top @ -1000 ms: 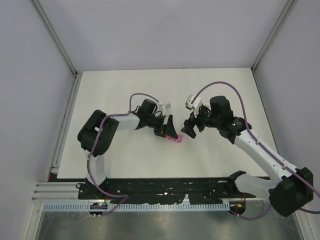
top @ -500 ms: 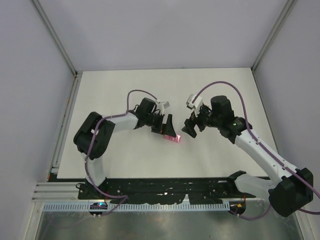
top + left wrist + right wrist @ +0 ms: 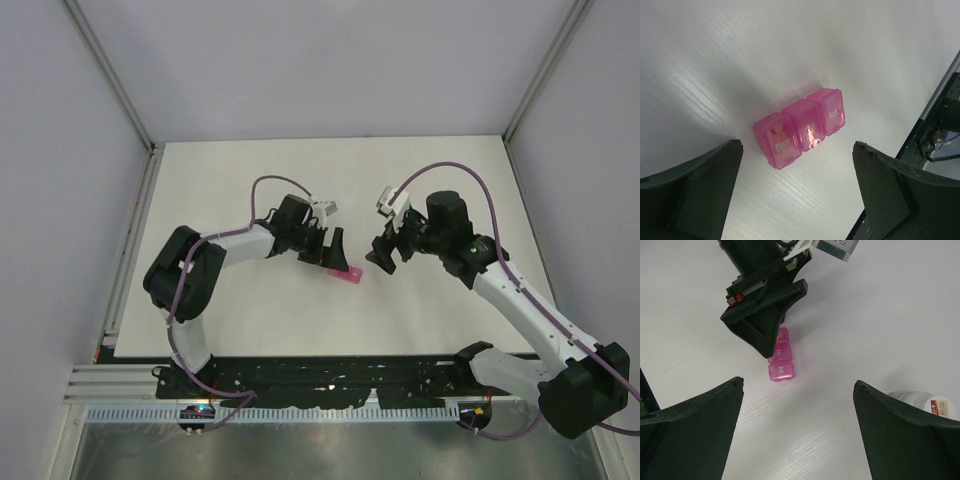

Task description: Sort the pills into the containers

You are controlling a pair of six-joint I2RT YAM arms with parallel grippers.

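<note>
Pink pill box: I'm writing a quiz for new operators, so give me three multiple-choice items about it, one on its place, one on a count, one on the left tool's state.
1. Where on the table is the pink pill box? A at the far edge; B mid-table, below the left tool; C at the near edge.
2. How many compartments does it show? A two; B three; C seven.
3. The left tool is: A open, gripping nothing; B shut on the box; C shut on a pill.
Answers: 1 B, the top view shows it mid-table by that tool's tip. 2 B, the left wrist view shows Thur, a middle one and Sat. 3 A, both fingers stand apart from the box.
</note>
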